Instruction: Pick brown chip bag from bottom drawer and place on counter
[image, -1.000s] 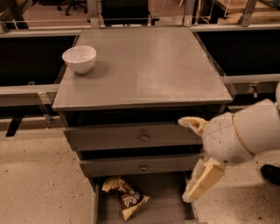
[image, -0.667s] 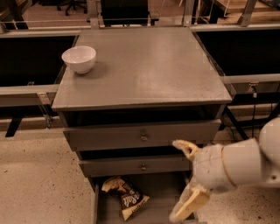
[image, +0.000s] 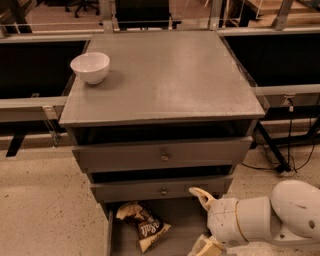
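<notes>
My cream-fingered two-finger gripper (image: 196, 221) hangs low at the right of the cabinet front, over the right part of the pulled-out bottom drawer of gray wood (image: 109, 235). My jaws stand wide apart, one finger up near the middle drawer's lower edge and the other down at the edge of the view, and they hold nothing.

The crinkled dark-brown chip bag with cream-yellow ends (image: 143, 224) lies flat on the drawer floor in its left half, close to the left wall. From my jaws it lies straight to the left and a little lower, near but not touching. Its long axis runs on a slant, from one pale end tucked back under the middle drawer to the other pale end pointing out toward the drawer's front and right.

As I judge it, my opening faces left toward the bag's nearer, right-hand side, so the reach is a short sideways and downward one, and the jaws should close across the bag's narrow width, not along that slant.

The wide flat matte-gray counter (image: 170, 80) lies well above, with a small white round bowl (image: 90, 66) at its left rear.
</notes>
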